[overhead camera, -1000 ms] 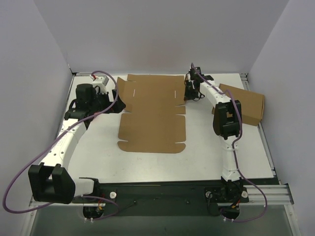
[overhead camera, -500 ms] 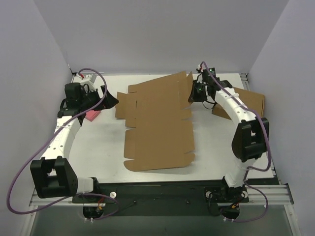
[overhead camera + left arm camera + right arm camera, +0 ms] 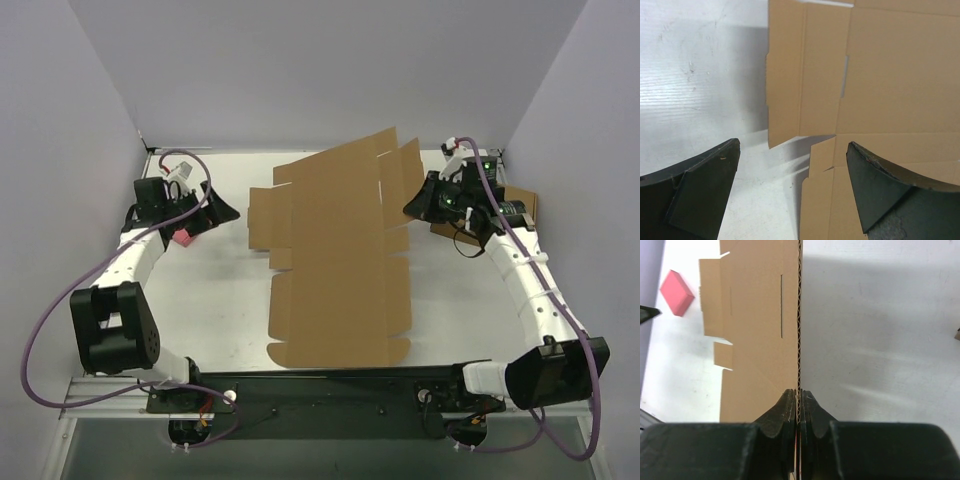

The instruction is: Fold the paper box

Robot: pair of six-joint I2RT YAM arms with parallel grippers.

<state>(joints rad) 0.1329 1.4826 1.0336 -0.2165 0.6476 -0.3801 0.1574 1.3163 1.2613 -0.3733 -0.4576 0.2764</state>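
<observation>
Paper box [image 3: 335,270]: an unfolded die-cut sheet is seen, lifted at a tilt off the table [image 3: 220,300], with its far-right panel held up by the right gripper; it is spread out ahead of both grippers, between them
Handling: it is judged light and fairly stiff, the corrugated edge being shown in the right wrist view; bending is expected along the scored creases only, and sliding on the smooth tabletop is likely when it is pushed from one side
Weak spots: the thin flaps and slits are judged liable to be crushed or torn if they are pinched hard or twisted
Where to hold: an outer panel edge close to a crease is judged best, with the opposite side braced so that the sheet is not dragged
Right gripper [image 3: 798,395]: it is clenched on the raised panel's edge, which is seen on end between the closed fingers and running straight away from them
Left gripper [image 3: 793,144]: the jaws are spread wide and nothing is held; the sheet's left flap is seen just ahead of the fingertips, untouched
Pink block [image 3: 182,237]: it is seen just beside the left gripper, apart from the sheet
Second box [image 3: 520,200]: it is partly hidden behind the right arm
</observation>
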